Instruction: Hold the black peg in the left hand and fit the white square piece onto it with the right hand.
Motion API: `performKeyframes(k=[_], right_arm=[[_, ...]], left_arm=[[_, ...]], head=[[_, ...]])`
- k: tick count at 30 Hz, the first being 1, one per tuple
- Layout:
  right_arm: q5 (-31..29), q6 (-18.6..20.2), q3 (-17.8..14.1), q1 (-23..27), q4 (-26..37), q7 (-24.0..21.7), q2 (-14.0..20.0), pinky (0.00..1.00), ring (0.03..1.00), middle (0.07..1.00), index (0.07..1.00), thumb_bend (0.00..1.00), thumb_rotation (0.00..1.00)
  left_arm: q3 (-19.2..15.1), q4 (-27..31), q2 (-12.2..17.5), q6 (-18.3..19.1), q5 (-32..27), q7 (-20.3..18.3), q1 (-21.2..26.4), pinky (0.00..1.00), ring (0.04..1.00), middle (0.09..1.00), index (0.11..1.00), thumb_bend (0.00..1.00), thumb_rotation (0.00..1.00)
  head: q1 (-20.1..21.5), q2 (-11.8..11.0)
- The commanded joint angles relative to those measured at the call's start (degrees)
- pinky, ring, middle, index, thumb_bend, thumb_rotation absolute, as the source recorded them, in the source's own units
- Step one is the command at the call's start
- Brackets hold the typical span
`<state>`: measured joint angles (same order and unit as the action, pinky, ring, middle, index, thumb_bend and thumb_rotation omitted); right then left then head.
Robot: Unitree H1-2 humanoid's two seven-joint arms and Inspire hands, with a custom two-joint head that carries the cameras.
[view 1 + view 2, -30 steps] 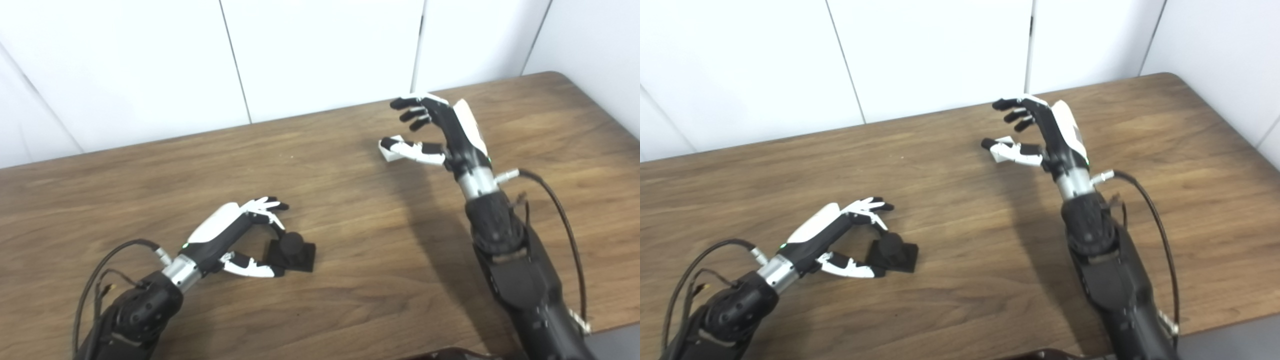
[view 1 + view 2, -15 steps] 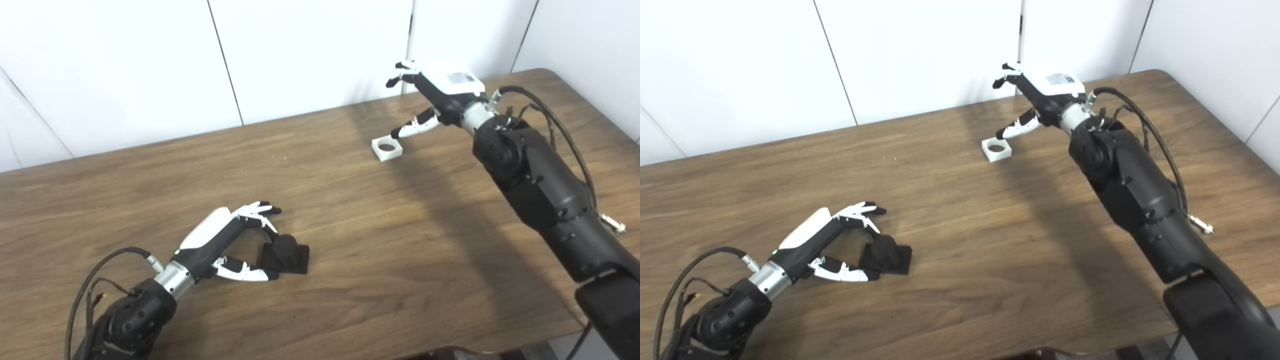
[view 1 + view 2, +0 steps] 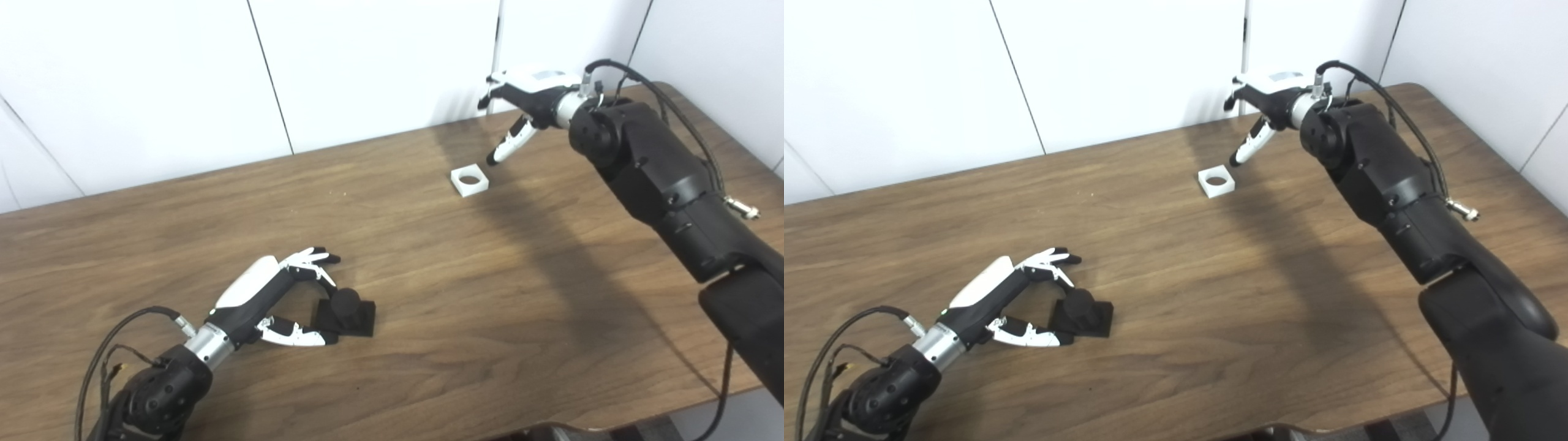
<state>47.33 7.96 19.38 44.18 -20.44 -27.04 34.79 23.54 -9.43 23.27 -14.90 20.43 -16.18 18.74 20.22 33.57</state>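
Note:
The black peg point(image 3: 346, 311), a short round post on a square black base, stands on the wooden table point(image 3: 429, 294) at the front left. My left hand point(image 3: 272, 298) lies just left of it, open, fingers above the post and thumb beside the base, not closed on it. The white square piece point(image 3: 470, 180) with a round hole lies flat at the back, right of centre. My right hand point(image 3: 525, 101) hovers above and to the right of it, open, palm down, with its thumb tip pointing down close to the piece's right edge.
White wall panels point(image 3: 380, 61) run right behind the table's far edge. The table's rounded back right corner point(image 3: 674, 89) sits just behind my right arm point(image 3: 661, 177). A cable point(image 3: 122, 331) loops from my left wrist.
My right hand has lifted and turned palm down, moving back and right, so the white piece now lies uncovered. The camera has shifted slightly. My left hand stays beside the peg.

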Motion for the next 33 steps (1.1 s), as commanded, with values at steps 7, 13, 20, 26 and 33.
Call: performKeyframes(k=[7,13,20,26,33], right_arm=[[-1.1,-0.7,0.6,4.2,-2.0,0.3,0.5,0.96,1.000,0.975,0.786,0.89,0.43],[-1.8,-0.8,2.1,3.9,-2.7,-0.8,-0.1,0.98,1.000,0.985,0.799,0.90,0.46],[-2.9,-0.9,2.8,2.5,-2.9,-0.8,-1.6,1.00,1.000,0.985,0.806,0.91,0.46],[-3.3,-0.1,3.6,1.7,-4.0,-0.6,-2.5,1.00,1.000,0.983,0.810,0.90,0.44],[-3.4,-0.8,4.0,0.8,-5.5,0.5,-3.5,1.00,1.000,0.980,0.808,0.90,0.43]], left_arm=[[1.4,-0.8,2.3,1.4,4.0,-2.6,-2.6,0.97,0.969,0.887,0.491,0.52,0.08],[1.4,-0.7,2.2,1.8,4.0,-2.6,-2.8,0.97,0.971,0.889,0.491,0.52,0.08],[1.5,-0.6,2.0,2.4,4.0,-2.7,-2.9,0.97,0.972,0.892,0.492,0.52,0.08],[1.4,-0.7,1.8,2.3,3.9,-2.4,-3.1,0.97,0.970,0.891,0.491,0.52,0.08],[1.4,-0.6,1.9,2.0,3.9,-2.3,-3.4,0.97,0.970,0.892,0.492,0.52,0.08]], head=[[-0.7,0.2],[-0.9,0.5],[-1.6,0.7],[-2.0,1.0],[-2.2,1.2]])
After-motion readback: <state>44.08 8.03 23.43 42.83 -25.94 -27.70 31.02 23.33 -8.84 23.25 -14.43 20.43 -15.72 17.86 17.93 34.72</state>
